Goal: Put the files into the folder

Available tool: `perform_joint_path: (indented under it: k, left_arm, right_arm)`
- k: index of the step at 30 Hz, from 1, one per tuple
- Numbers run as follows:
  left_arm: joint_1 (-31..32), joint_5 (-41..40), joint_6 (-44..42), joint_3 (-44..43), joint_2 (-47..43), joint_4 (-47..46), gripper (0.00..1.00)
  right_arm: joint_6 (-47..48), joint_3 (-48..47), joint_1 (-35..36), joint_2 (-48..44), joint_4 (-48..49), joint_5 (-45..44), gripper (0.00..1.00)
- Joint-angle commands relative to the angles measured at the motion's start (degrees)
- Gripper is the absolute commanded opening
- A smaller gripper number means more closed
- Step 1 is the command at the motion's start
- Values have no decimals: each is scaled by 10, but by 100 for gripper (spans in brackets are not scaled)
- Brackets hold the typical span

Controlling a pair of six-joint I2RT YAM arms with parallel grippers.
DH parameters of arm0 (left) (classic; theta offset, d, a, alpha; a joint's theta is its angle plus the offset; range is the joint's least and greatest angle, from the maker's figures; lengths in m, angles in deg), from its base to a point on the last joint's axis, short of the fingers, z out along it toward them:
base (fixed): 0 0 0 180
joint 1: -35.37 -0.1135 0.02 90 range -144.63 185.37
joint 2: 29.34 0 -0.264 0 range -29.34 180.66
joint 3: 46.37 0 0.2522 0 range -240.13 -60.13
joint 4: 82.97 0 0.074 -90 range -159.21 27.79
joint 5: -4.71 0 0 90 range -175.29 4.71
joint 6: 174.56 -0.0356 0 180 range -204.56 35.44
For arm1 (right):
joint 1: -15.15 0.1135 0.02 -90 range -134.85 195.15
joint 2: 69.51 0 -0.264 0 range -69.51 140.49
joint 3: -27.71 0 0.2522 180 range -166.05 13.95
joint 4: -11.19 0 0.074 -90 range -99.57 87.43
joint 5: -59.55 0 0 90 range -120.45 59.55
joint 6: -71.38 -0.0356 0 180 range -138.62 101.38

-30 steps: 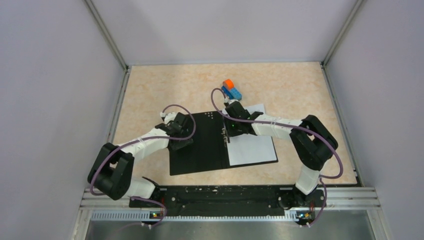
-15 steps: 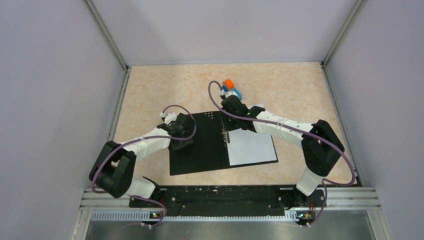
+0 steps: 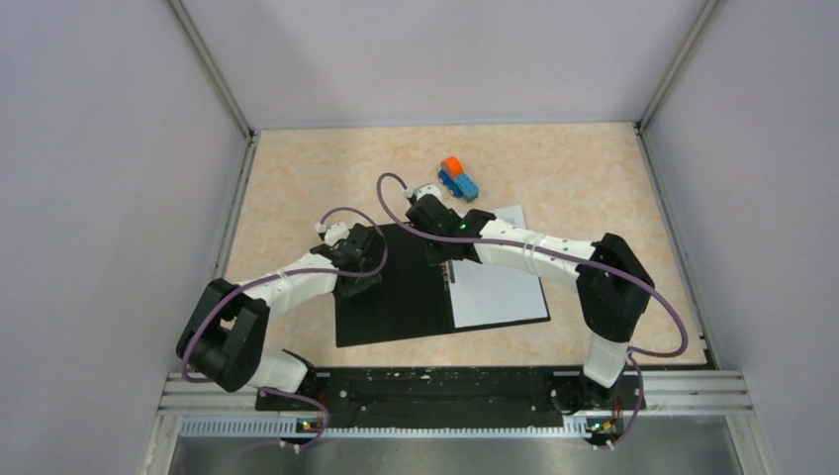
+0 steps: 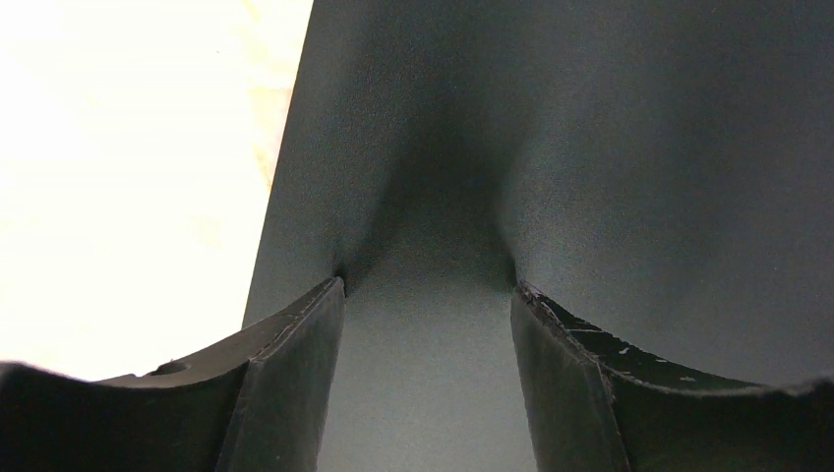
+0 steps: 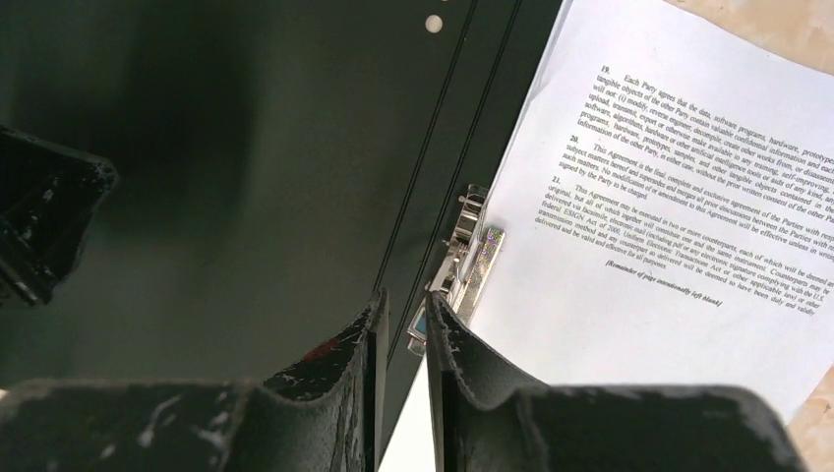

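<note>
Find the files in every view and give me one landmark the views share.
Top external: the files lie on the right half of the open folder, right of centre.
Left wrist: not in it; only the folder's black inside and the table show.
Right wrist: upper right, printed side up, beside the metal clip.
Shared landmark: the folder's black inside.

Beige, mottled counter [image 3: 594, 178]. Carries an open folder [image 3: 396, 297] at the middle, black inside up. Files [image 3: 500, 292] on its right half, far corner poking past the edge. Truck [image 3: 457, 178] near, on the far side.
</note>
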Motion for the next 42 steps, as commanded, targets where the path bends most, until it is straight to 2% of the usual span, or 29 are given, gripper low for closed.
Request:
perform_joint_path:
  k: [1,7,34,42]
  left_arm:
    - [2,6,15,11,11,-10,67]
    - [2,7,17,11,13,-9,67]
    - [1,25,46,15,36,-10,68]
    - [1,29,54,16,43,-9,68]
  right_arm:
    - [19,-44,18,19,-34,-48,20]
    - [24,-53,24,34,-43,-53,17]
    - [34,-40,34,48,-54,-51,15]
    - [29,-27,34,40,-54,-56,11]
